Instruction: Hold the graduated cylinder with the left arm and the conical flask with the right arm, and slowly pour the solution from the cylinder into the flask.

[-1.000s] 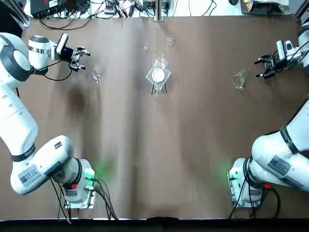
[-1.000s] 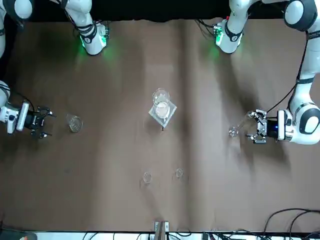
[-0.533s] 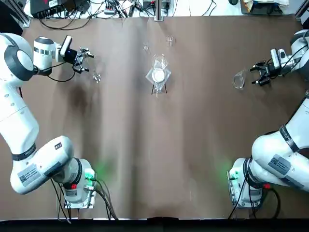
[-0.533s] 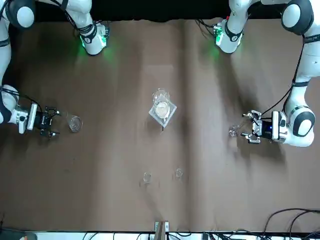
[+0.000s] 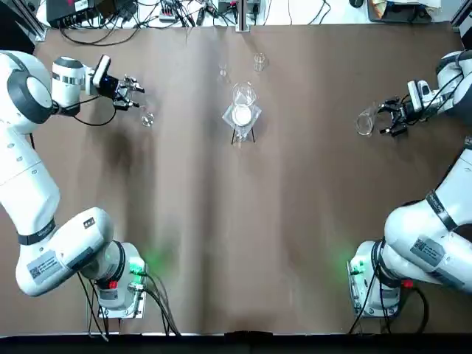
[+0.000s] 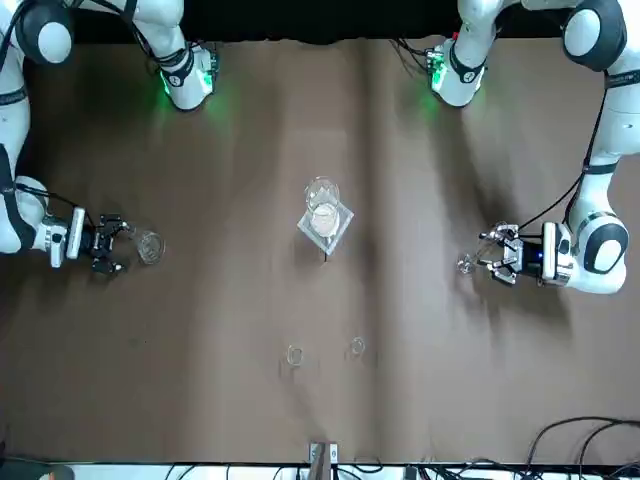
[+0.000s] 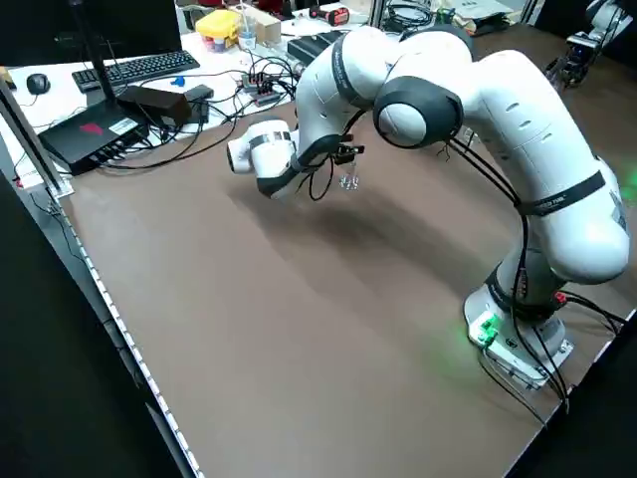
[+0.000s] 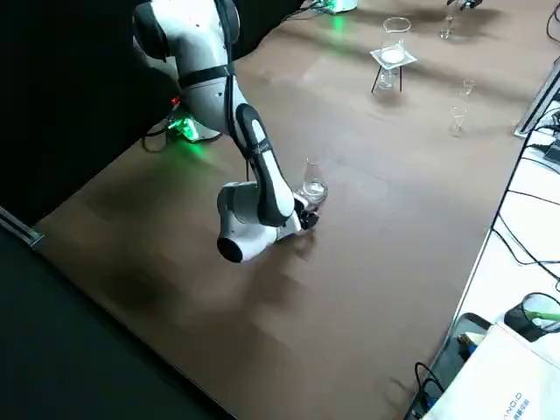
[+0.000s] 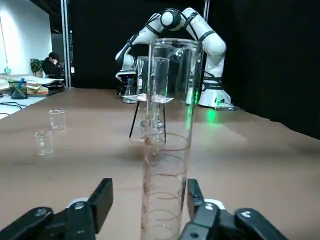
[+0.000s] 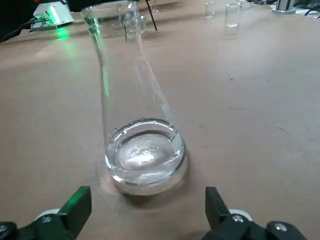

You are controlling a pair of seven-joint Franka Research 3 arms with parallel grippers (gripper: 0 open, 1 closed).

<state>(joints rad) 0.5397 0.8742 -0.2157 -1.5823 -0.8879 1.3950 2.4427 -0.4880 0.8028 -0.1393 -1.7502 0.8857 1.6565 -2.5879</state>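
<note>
The graduated cylinder (image 9: 167, 140) stands upright on the brown table, a slim clear tube with reddish marks. My left gripper (image 9: 148, 200) is open, and the tube rises in the gap between its fingers (image 9: 100, 200). From overhead the left gripper (image 5: 133, 94) sits at the far left, just beside the cylinder (image 5: 147, 118). The conical flask (image 10: 137, 130) stands upright just ahead of my open right gripper (image 10: 145, 202). In the top view the right gripper (image 5: 388, 118) is at the far right, close beside the flask (image 5: 364, 122). Neither gripper touches its glass.
A glass vessel with a white disc on a dark tripod (image 5: 242, 114) stands at the table's middle back. Two tiny clear beakers (image 5: 259, 61) (image 5: 223, 72) stand behind it. Cables and equipment line the far edge (image 5: 147, 15).
Both grippers have moved inward: the left one to the right up to the cylinder, the right one to the left up to the flask. The glassware has not moved.
</note>
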